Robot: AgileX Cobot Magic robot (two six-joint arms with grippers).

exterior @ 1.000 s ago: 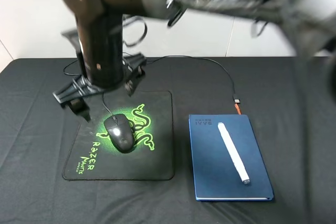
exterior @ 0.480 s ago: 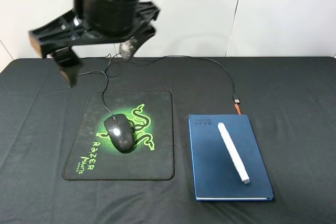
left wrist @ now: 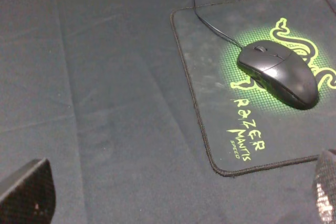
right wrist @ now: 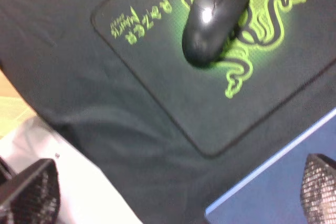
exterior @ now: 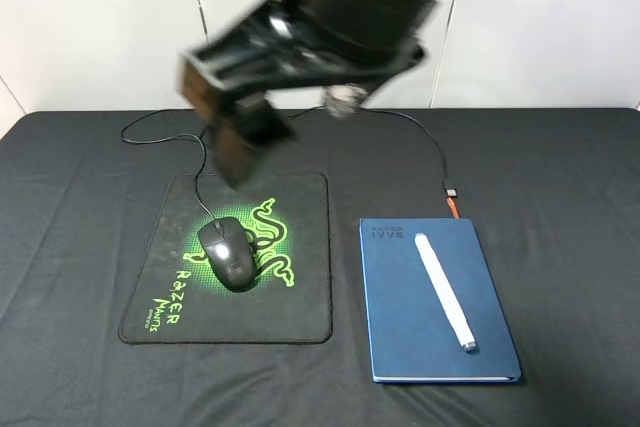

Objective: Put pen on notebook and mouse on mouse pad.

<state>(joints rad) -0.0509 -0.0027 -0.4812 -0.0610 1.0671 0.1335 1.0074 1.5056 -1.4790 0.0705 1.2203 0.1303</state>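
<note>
The black wired mouse [exterior: 229, 254] sits on the Razer mouse pad [exterior: 290, 302], over the left part of the green snake logo, its nose pointing toward the back of the surface [exterior: 570, 177]. Its thin black cable [exterior: 415, 127] runs off the pad's far edge, loops along the back of the black cloth and comes down to the orange-tipped USB plug [exterior: 453, 203], which lies just beyond the far short edge of the notebook. The dark blue notebook [exterior: 395, 317] lies flat to the right of the pad, apart from it, and the white pen [exterior: 444, 290] rests on its cover, slanted, with its dark tip toward the near right corner.

The right pincer [exterior: 240, 137], blurred, hangs in the air above the pad's far edge, touching nothing; in its wrist view its two meshed fingertips [right wrist: 31, 192] stand far apart with nothing between them, the mouse and pad below and a corner of the notebook showing. The left pincer [left wrist: 173, 195] is likewise spread wide and empty, its fingertips [left wrist: 26, 190] at the frame's corners over the cloth beside the pad
</note>
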